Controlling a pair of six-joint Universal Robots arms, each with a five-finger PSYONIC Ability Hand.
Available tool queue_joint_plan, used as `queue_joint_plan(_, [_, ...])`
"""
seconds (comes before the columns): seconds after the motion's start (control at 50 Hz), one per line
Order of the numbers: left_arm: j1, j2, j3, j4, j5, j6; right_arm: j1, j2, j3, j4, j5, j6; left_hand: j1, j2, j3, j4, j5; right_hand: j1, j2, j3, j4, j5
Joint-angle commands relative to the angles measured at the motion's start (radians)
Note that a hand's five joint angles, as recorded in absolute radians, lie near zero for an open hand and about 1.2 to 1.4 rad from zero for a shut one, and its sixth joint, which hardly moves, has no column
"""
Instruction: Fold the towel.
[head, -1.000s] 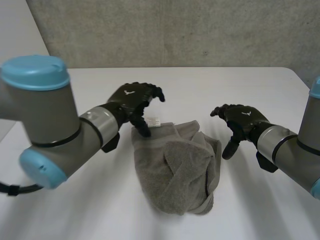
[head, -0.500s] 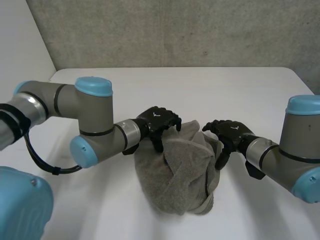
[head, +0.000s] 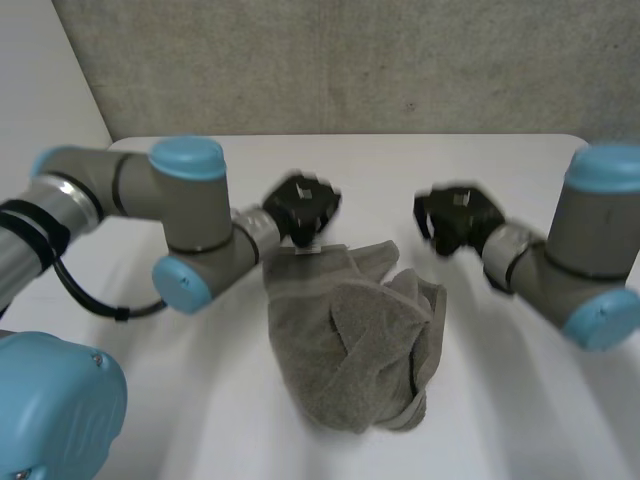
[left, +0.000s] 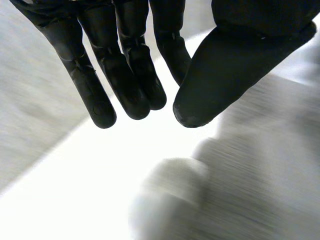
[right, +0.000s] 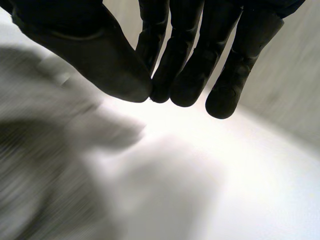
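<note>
Hovering over the crumpled towel (head: 352, 335), both hands empty.
Left hand (head: 300, 208) by its far corner, right hand (head: 455, 218) near its far edge, fingers closed, gripping nothing; pinching several bunched layers off the worktop (head: 530, 400) could spoil the fold.

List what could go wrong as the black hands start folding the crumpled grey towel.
1. The crumpled grey towel lies bunched in overlapping layers on the white table; a hand may catch several layers, giving a lumpy fold.
2. The black left hand and black right hand are closed near its far side, holding nothing; uneven grips could drag it askew.
</note>
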Motion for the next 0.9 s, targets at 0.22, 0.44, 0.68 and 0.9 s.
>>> queue_joint_plan(0.22, [0.078, 0.226, 0.164, 0.143, -0.225, -0.392, 0.0, -0.149, -0.318, -0.057, 0.141, -0.001, 0.21, 0.183, 0.183, 0.184, 0.198, 0.045, 0.063, 0.06, 0.054, 0.043])
queue_joint_plan(0.44, [0.075, 0.221, -0.187, 0.086, 0.028, -0.394, -0.016, -0.121, -0.036, 0.136, 0.135, 0.005, -0.471, -0.498, -0.497, -0.497, -0.483, -0.931, -0.914, -0.916, -0.923, -0.933])
queue_joint_plan(0.68, [0.071, 0.145, -0.297, 0.098, 0.12, -0.394, -0.023, -0.052, 0.162, 0.038, -0.006, 0.115, -0.486, -0.513, -0.512, -0.512, -0.498, -0.914, -0.896, -0.899, -0.905, -0.916])
queue_joint_plan(0.9, [0.065, 0.113, -0.371, 0.1, 0.229, -0.394, -0.023, 0.032, 0.193, 0.007, -0.083, 0.123, -0.48, -0.507, -0.506, -0.506, -0.492, -0.914, -0.896, -0.899, -0.905, -0.916])
